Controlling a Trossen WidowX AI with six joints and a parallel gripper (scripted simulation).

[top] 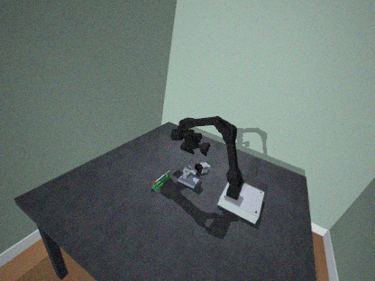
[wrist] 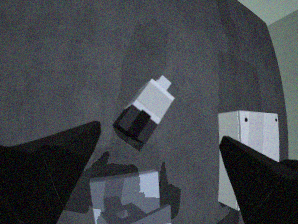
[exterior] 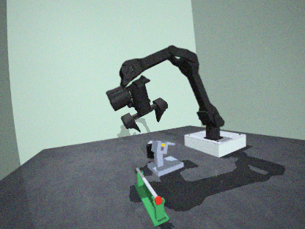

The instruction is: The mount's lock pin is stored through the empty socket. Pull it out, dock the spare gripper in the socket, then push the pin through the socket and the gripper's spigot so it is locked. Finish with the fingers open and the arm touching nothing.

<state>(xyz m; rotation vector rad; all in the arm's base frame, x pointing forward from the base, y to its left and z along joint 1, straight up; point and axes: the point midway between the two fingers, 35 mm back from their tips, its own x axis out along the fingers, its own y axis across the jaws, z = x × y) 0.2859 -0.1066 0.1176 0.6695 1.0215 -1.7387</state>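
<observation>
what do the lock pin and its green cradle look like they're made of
Lock pin: perhaps painted metal or plastic; smooth pale shaft, solid red head.
Green cradle: probably matte plastic; flat, even color without metallic glints.

Mount (wrist: 125, 192) cut off by wrist view's lower edge; claw fingers cropped too.

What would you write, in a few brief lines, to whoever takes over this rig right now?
Gripper: open, holding nothing, above the table.
Red-headed lock pin: out of the socket, lying along the green rack.
Spare gripper: on the table beside the grey mount, not docked.
Done: pin pulled.
Left: dock spare gripper, push pin through socket and spigot, finish open and clear.
</observation>
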